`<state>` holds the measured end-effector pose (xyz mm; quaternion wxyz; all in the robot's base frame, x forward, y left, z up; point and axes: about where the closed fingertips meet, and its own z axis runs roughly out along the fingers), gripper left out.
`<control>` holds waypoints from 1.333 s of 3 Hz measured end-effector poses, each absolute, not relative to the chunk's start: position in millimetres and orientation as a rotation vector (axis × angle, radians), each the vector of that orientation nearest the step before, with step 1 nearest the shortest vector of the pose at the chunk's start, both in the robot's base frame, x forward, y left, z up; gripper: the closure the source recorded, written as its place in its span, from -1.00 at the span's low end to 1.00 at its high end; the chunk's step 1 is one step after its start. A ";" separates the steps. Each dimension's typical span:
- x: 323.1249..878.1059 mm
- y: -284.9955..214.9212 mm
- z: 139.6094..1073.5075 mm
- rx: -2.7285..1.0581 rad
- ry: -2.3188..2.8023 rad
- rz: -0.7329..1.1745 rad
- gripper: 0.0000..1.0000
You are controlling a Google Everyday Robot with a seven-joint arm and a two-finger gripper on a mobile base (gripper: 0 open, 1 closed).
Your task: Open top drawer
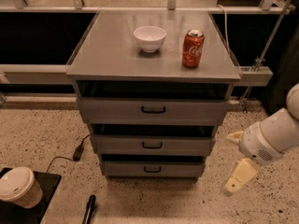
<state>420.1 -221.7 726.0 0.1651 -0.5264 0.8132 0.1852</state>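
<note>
The grey metal cabinet (112, 55) has three drawers. The top drawer (117, 111) is the widest, with a small dark loop handle (153, 109) at its centre, and its front looks pushed in. The two narrower drawers (117, 145) sit below it. My gripper (230, 162) is on the right of the cabinet, low, beside the middle and bottom drawers and apart from them. Its cream fingers (239, 175) are spread open and hold nothing. It is well to the right of and below the top drawer's handle.
A white bowl (149, 37) and a red cola can (193, 48) stand on the cabinet top. On the floor at lower left are a lidded paper cup (17, 186) on a black tray (44, 195), a black pen (88, 209) and a cable with a plug (78, 150).
</note>
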 end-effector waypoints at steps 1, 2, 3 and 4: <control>449.2 -198.7 676.0 -1.511 2.287 0.596 -1.00; 450.0 -196.7 669.2 -1.510 2.289 0.612 -1.00; 463.2 -183.9 663.2 -1.523 2.237 0.605 -1.00; 505.3 -151.6 677.4 -1.552 2.082 0.499 -1.00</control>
